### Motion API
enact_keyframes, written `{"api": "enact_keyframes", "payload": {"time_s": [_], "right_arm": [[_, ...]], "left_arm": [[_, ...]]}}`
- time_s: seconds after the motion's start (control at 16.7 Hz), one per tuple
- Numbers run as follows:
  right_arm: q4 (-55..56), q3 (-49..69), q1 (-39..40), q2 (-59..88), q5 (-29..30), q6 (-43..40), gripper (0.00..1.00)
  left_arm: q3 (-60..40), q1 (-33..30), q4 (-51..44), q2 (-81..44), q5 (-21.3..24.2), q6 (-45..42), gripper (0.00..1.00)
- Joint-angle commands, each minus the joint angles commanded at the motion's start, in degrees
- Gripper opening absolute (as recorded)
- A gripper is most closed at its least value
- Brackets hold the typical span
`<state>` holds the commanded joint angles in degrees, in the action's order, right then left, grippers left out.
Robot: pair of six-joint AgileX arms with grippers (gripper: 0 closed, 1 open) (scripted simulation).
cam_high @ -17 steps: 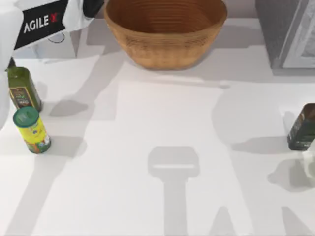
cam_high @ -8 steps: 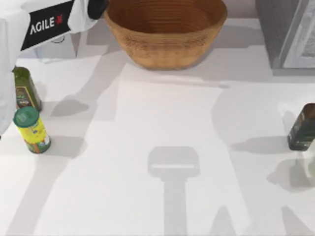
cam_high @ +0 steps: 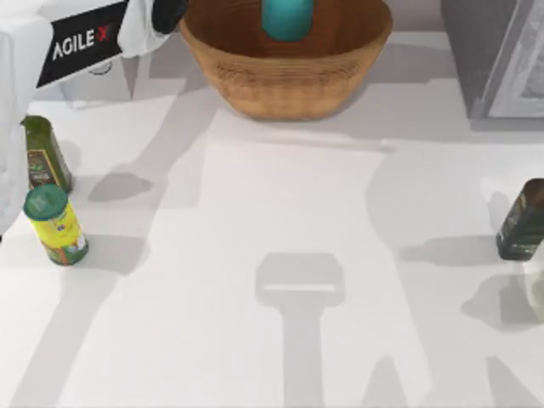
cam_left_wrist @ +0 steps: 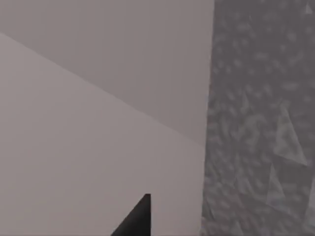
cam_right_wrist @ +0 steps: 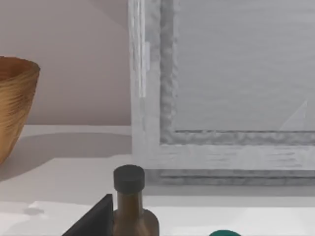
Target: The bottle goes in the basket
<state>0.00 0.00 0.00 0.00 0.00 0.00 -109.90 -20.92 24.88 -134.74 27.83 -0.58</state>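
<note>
A: Bottle [cam_high: 286, 19], where is it?

B: It is teal and it sits in the basket [cam_high: 285, 81], up at twelve o'clock on the table [cam_high: 280, 212]. I see its body poking up past the rim. I think the job looks done.

A: Is an arm holding it?

B: No claw is on it. The left arm [cam_high: 81, 38] is up at eleven o'clock, just beside the basket. I cannot tell if its claw is open or closed. The right arm is parked out at three o'clock.

A: What else is there?

B: A green oil bottle [cam_high: 41, 157] and a yellow can [cam_high: 53, 225] with a green lid stand at nine o'clock. A dark bottle [cam_high: 520, 219] stands at three o'clock.

A: What could go wrong?

B: I think the left arm is close to the basket. If it swings wide, it could bump the rim and push it. Lower down, it could knock over the oil bottle or the can.
</note>
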Motion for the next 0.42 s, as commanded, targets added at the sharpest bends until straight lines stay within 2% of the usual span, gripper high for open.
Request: {"api": "enact_keyframes", "payload": {"time_s": [0.06,0.12,0.42], "right_arm": [[0.0,0.0,0.0,0.0,0.0,0.0,1.00],[0.0,0.0,0.0,0.0,0.0,0.0,1.00],[0.0,0.0,0.0,0.0,0.0,0.0,1.00]], "left_arm": [[0.0,0.0,0.0,0.0,0.0,0.0,0.98],[0.0,0.0,0.0,0.0,0.0,0.0,1.00],[0.0,0.0,0.0,0.0,0.0,0.0,1.00]]}}
